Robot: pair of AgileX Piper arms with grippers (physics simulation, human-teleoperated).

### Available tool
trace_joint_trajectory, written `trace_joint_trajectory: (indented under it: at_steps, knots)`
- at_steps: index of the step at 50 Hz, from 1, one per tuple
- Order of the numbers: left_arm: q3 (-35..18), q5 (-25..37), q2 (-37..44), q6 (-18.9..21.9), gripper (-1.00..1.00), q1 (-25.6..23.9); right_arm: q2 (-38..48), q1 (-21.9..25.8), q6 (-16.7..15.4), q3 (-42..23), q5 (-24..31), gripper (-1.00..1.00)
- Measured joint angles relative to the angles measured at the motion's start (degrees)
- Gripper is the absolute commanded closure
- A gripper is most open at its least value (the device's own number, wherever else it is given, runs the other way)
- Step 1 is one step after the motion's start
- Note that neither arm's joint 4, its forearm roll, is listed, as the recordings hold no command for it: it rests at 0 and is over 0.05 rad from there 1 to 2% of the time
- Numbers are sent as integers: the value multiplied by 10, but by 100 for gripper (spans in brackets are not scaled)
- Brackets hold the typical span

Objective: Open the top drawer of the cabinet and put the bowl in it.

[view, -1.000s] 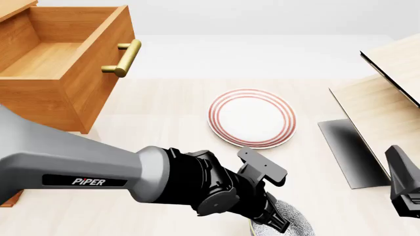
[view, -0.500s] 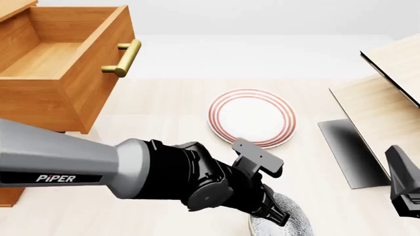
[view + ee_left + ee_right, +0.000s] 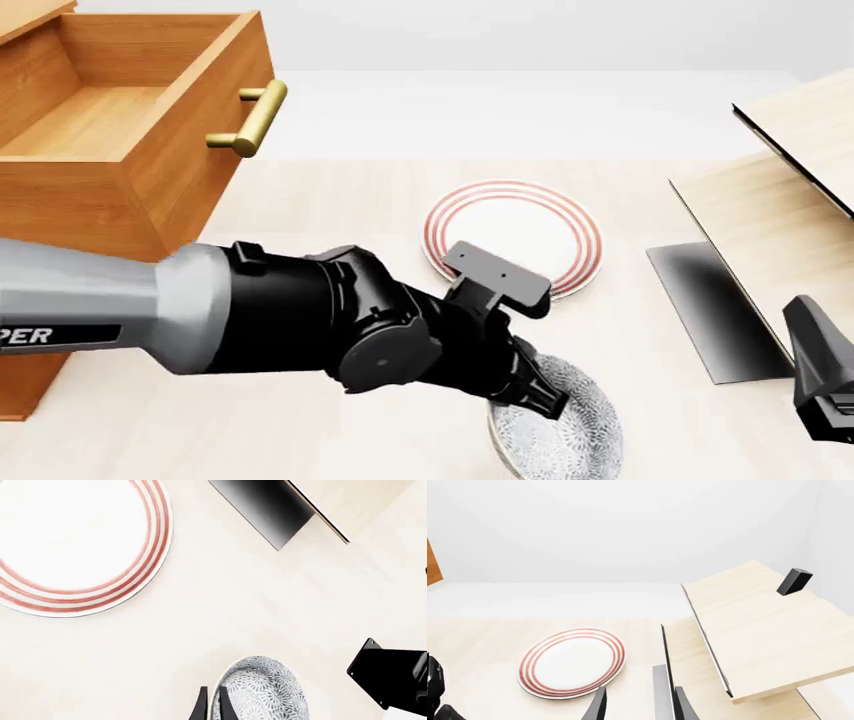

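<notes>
On left arm (image 3: 80,310): "PER" lettering

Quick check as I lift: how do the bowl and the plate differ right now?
The bowl carries a dense grey-blue speckle inside and out; the plate is plain white with red rings near its rim. The bowl has raised walls, while the plate lies flat. The left hand pinches the bowl's rim between its fingers, whereas nothing touches the plate. Both are round, but only the plate sits on the pale table.
</notes>
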Motion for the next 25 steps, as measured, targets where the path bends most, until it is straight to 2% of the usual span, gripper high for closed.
trace_joint_trajectory:
  at_steps: [25]
  knots:
    - [-1, 58, -93, -8, 100, 56, 0, 0, 0, 0, 0, -100]
